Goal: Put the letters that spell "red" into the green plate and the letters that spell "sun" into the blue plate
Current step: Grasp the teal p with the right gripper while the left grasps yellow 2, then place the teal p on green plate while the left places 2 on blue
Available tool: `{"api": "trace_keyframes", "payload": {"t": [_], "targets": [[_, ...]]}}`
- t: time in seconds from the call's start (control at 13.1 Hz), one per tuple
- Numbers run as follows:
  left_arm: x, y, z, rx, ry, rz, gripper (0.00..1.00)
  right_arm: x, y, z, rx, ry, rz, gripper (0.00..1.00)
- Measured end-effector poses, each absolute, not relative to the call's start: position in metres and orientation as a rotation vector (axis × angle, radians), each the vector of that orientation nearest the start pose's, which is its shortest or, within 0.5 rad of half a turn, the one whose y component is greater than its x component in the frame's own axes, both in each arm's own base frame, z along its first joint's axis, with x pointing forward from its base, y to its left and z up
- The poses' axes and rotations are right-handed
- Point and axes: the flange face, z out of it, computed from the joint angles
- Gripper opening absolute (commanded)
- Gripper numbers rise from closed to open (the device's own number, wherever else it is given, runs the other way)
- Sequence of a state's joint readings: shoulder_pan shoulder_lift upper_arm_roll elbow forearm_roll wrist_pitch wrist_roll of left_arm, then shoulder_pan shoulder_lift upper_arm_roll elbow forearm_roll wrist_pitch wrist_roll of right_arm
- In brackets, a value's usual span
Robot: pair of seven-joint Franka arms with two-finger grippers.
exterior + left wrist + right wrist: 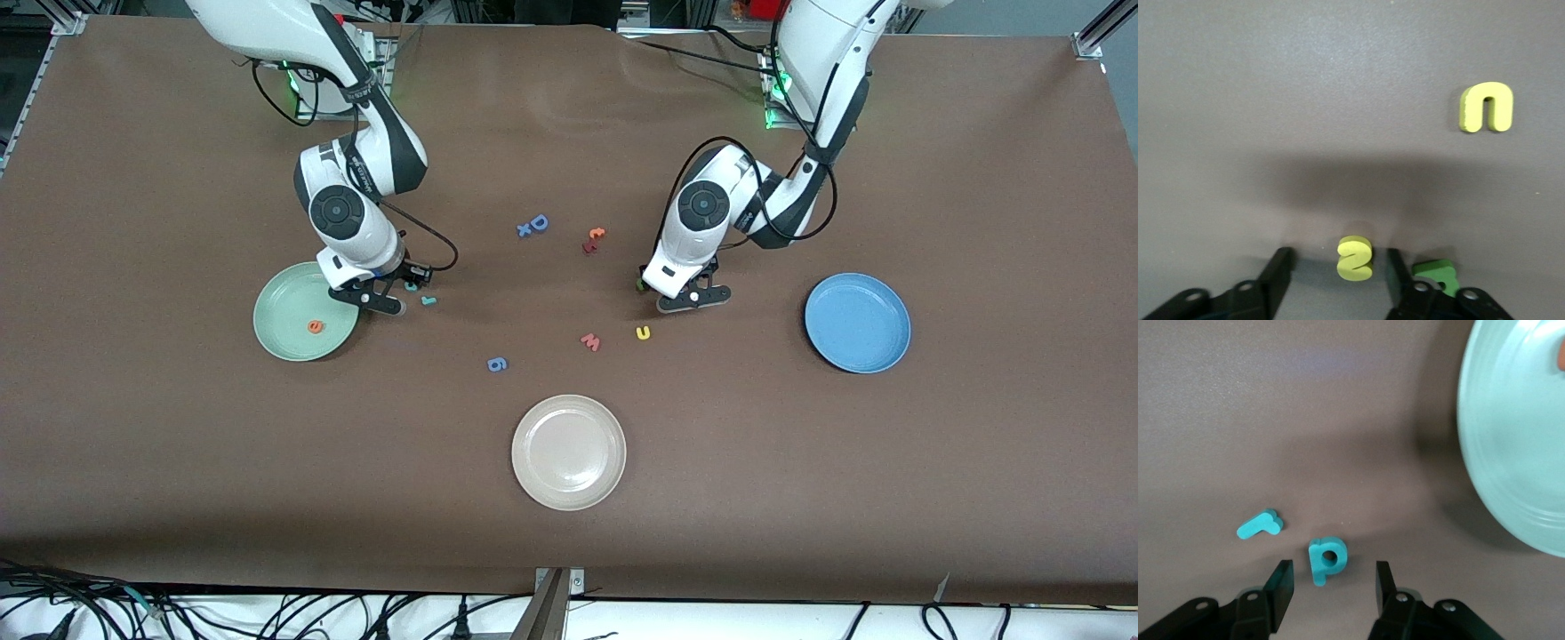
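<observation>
Left gripper point(1338, 277) straddles yellow s point(1355, 258), right gripper point(1331, 587) straddles teal d point(1327, 559), jaws apart; green letter point(1438, 275) at three o'clock may snag.

The only readable signs are the foam letters themselves: an orange "e" point(315, 327) in the green plate point(283, 331), a blue "D" point(539, 222), a blue "g" point(498, 364), a yellow "u" point(643, 332) on the table.
</observation>
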State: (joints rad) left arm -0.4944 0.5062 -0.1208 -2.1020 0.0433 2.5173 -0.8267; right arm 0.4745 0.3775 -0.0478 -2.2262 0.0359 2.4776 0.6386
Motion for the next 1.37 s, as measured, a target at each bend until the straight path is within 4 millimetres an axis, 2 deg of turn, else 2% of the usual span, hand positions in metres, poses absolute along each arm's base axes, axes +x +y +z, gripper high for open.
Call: {"api": "trace_keyframes", "payload": {"t": [0.08,0.23,0.46,0.69,0.84,0.99,1.07,1.22,1.37], "targets": [[0.464,-0.331,0.168,-3.095,-0.288,0.136,0.34,0.487,0.221,0.189,-3.174,0.38,0.167,0.58],[0.465,-0.33,0.169,-3.092,-0.298,0.136,0.25,0.487,0.22,0.183,-3.174,0.375,0.162,0.58],[0.466,-0.33,0.172,-3.09,-0.333,0.134,0.16,0.485,0.219,0.179,-3.177,0.371,0.171,0.55],[0.467,-0.329,0.172,-3.088,-0.351,0.135,0.13,0.483,0.218,0.176,-3.18,0.37,0.178,0.37],[0.475,-0.319,0.174,-3.084,-0.358,0.119,0.13,0.483,0.218,0.176,-3.179,0.369,0.176,0.2],[0.494,-0.295,0.182,-3.074,-0.291,0.104,0.14,0.483,0.219,0.177,-3.178,0.367,0.173,0.17],[0.506,-0.277,0.193,-3.064,-0.234,0.104,0.15,0.483,0.219,0.177,-3.178,0.366,0.173,0.17],[0.532,-0.228,0.222,-3.053,-0.125,0.096,0.15,0.484,0.22,0.179,-3.177,0.351,0.166,0.17],[0.554,-0.168,0.248,-3.051,0.008,0.088,0.15,0.488,0.222,0.191,-3.176,0.317,0.159,0.17]]}}
